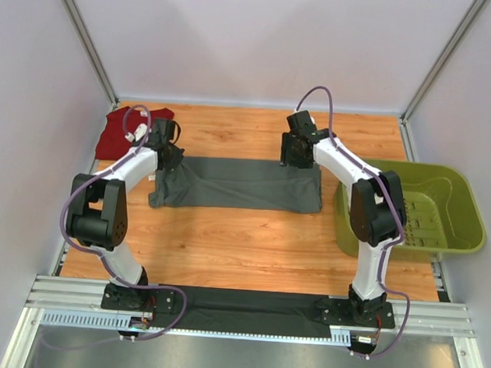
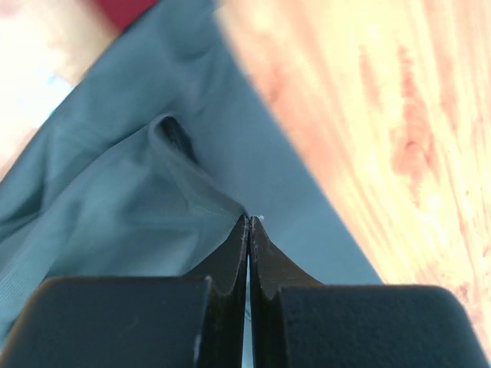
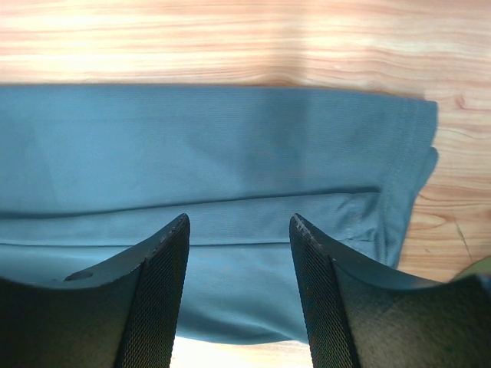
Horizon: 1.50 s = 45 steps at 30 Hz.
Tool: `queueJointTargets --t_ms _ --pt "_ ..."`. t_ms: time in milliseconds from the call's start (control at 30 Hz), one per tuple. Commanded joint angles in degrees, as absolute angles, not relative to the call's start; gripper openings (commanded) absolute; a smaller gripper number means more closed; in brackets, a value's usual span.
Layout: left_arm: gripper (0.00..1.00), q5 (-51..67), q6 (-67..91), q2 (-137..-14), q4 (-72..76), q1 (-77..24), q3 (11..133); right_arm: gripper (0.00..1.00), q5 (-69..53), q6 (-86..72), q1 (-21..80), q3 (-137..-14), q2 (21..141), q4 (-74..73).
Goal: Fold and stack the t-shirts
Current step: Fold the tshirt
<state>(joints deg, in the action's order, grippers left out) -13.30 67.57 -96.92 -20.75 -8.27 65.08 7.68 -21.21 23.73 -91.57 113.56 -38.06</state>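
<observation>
The dark grey t-shirt lies folded into a long band across the middle of the table. At its left end my left gripper is shut, and in the left wrist view a ridge of the grey cloth runs up into the closed fingertips of the left gripper. My right gripper hovers open at the band's far edge, towards its right end. In the right wrist view the right gripper has nothing between its fingers, and the grey t-shirt lies flat below. The dark red t-shirt lies folded at the back left.
An olive-green plastic basket stands at the right edge of the table, close beside the right arm. Grey walls close in the back and both sides. A dark cloth strip lies along the front rail between the arm bases.
</observation>
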Motion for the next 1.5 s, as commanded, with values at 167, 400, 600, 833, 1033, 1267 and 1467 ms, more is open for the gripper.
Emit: queueJointTargets --t_ms 167,400,600,833,1033,1267,1467 --pt "0.18 -8.2 56.6 -105.0 -21.7 -8.5 73.6 0.56 8.3 -23.0 22.1 -93.8 115.4 -38.9" --pt "0.53 -14.1 55.1 -96.2 -31.1 -8.6 72.1 0.57 7.7 -22.1 22.1 -96.2 116.6 -40.5" --pt "0.60 -16.9 59.0 -81.4 -39.4 -8.5 65.7 0.57 2.0 -19.0 22.1 -97.8 115.3 -39.4" --pt "0.57 -11.6 58.4 -77.5 -41.0 -7.7 54.2 0.48 -3.5 -19.4 24.3 -97.0 116.1 -41.3" --pt "0.51 -10.2 51.0 -78.4 -41.2 -7.5 53.1 0.43 -0.1 -22.1 24.3 -89.0 113.7 -44.4" --pt "0.46 -16.1 40.5 -83.1 -45.6 -7.4 59.8 0.40 7.6 -23.7 24.3 -82.7 110.9 -46.6" --pt "0.42 -14.0 29.7 -88.9 -46.0 -7.4 64.1 0.35 10.0 -23.8 22.9 -81.7 112.4 -48.5"
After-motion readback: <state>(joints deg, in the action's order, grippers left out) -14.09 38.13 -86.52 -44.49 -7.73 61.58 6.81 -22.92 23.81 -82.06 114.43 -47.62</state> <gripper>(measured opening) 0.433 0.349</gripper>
